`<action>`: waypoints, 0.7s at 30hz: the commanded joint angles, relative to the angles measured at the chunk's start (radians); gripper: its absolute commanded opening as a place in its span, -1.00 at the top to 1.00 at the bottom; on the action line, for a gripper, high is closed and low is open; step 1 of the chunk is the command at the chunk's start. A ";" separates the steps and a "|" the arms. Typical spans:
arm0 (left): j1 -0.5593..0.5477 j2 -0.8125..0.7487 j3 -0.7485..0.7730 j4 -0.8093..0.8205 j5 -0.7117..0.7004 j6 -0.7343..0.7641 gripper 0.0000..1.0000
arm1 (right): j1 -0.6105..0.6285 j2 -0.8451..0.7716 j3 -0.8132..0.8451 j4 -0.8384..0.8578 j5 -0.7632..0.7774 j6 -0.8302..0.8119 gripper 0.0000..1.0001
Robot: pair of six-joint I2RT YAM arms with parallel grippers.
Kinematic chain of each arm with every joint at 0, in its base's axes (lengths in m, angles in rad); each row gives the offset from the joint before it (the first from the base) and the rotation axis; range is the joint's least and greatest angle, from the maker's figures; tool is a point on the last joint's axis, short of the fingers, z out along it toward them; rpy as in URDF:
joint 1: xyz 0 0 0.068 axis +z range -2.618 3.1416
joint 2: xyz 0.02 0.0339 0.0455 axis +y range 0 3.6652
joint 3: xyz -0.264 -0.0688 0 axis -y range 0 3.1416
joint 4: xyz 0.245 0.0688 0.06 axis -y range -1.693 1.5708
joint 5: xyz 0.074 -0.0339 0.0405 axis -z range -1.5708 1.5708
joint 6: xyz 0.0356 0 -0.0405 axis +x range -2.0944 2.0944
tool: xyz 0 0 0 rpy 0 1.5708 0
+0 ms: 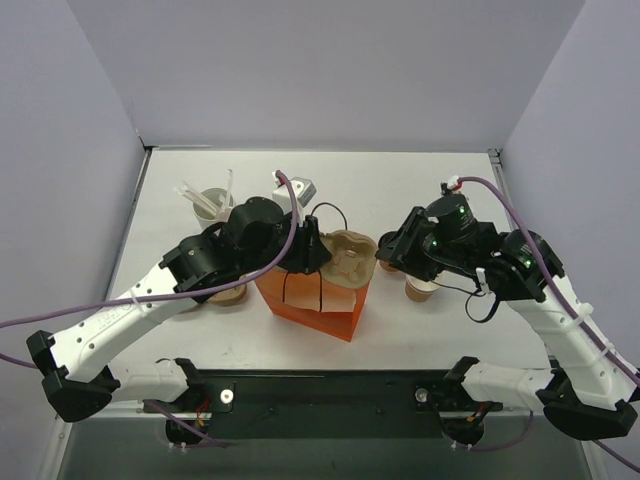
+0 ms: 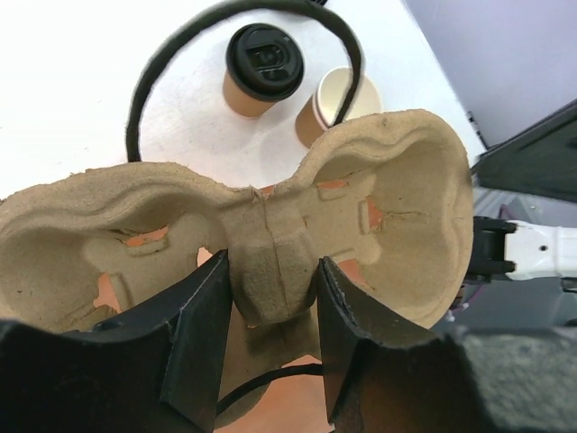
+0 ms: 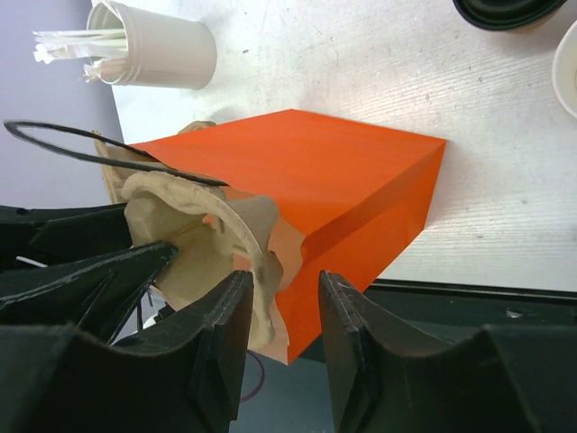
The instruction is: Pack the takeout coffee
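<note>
One takeout coffee stands apart, looking light and crushable, so grip gently below the lid; left gripper pinches the carrier ridge, and right gripper gapes empty.

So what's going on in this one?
The left gripper is clamped on the middle ridge of a pulp cup carrier, holding it at the mouth of the orange bag. The right gripper sits open beside the bag's top edge, holding nothing. The lidded coffee stands on the table beyond the bag, next to a lidless cup, so it isn't packed yet.
</note>
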 commanded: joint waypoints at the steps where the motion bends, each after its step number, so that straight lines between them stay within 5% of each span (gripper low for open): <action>1: 0.009 -0.036 -0.006 -0.037 -0.023 0.044 0.07 | -0.008 -0.030 0.006 -0.003 0.035 -0.016 0.25; 21: 0.119 -0.098 -0.071 0.004 0.124 0.024 0.06 | 0.050 -0.084 -0.262 0.241 -0.056 0.132 0.27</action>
